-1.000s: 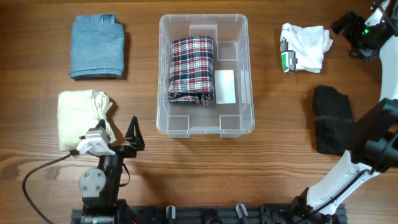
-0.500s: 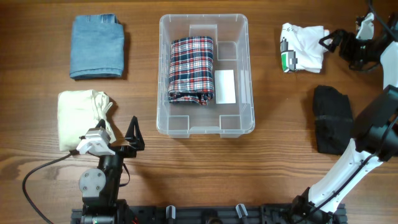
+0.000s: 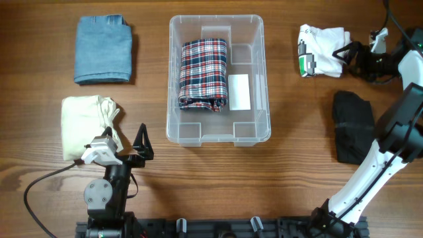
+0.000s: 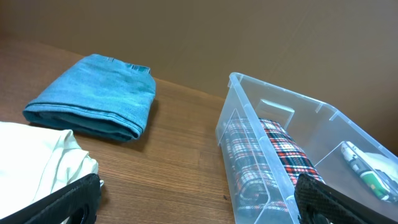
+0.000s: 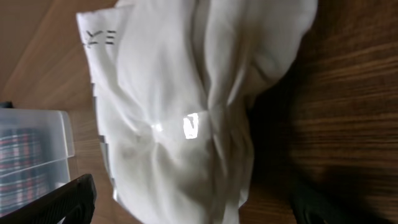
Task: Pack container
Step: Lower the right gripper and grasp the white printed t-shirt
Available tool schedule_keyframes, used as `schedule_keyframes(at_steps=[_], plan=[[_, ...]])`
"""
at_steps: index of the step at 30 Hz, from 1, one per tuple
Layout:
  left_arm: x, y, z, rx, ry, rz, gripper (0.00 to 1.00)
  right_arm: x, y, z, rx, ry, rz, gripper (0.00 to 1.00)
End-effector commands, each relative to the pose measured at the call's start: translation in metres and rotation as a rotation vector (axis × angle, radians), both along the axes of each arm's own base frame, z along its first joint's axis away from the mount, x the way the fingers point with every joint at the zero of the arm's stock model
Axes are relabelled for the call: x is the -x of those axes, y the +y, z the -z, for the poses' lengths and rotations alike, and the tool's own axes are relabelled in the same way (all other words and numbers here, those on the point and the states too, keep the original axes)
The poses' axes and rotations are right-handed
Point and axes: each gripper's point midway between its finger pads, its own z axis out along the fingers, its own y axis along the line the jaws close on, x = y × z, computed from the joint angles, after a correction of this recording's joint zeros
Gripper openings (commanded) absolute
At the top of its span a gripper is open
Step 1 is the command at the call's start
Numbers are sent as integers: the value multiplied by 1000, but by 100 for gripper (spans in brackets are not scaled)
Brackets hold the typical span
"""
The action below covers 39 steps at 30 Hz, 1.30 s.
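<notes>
- Overhead view: container [image 3: 216, 18] stands in the middle of the bench [image 3: 152, 178], upright and open at the top.
- A folded plaid cloth [image 3: 203, 74] lies inside it along the left wall, with a white label [image 3: 239, 92] just beside the cloth on the base.
- Left of the container lie a folded blue cloth [image 3: 103, 49] at the far side and a cream cloth [image 3: 82, 122] nearer the robot, apart from each other.
- Right of it lie a white garment [image 3: 322, 49] and, nearer the robot, a black cloth [image 3: 352, 125].
- The left pincer [image 3: 124, 135] sits well above the bench by the cream cloth's near corner, jaws spread and grasping nothing.
- The right pincer [image 3: 347, 58] is at the white garment's right edge, jaws spread wide.
- Left wrist view: both fingers [image 4: 68, 202] show at the bottom corners, far apart, with bare bench between them.
- The cream cloth is at the lower left, the blue cloth beyond it, and the container at the right with the plaid cloth visible through its clear wall.
- Right wrist view: the crumpled white garment fills the frame between the spread fingers [image 5: 62, 202]; whether they touch it I cannot tell.
- A corner of the container shows at the left edge.
</notes>
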Motion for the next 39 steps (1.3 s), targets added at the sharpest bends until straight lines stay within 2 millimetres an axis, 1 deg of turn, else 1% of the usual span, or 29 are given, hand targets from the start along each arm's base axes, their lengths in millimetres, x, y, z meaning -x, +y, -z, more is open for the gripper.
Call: schedule_keyframes(at_steps=[1,5,10,12,16,23,29,32,34,36,37,39], plan=[[0,3,3,-6,8,-13,100,3,3,17,-36,14,-9,100],[0,3,3,-6,9,-13,100,1,2,22,-33,10,-9,100],[0,3,3,-6,9,-13,100,0,2,36,-40,20,-7,100],[0,3,3,-6,9,-13,100,1,4,48,-49,32,-11,100],[0,3,3,-6,8,-13,100,0,9,57,-53,39,-22,100],[0,3,3,-6,9,-13,100,-3,23,66,-55,46,-48,100],[0,3,3,-6,8,-13,100,-4,32,69,-61,55,-63,100],[0,3,3,-6,8,-13,100,-3,33,73,-76,76,-47,100],[0,3,3,-6,9,-13,100,-1,34,80,-80,88,-47,100],[0,3,3,-6,8,-13,100,-1,34,81,-81,89,-47,100],[0,3,3,-6,8,-13,100,-1,34,81,-80,88,-46,99],[0,3,3,-6,8,-13,100,-2,33,81,-78,83,-45,93]])
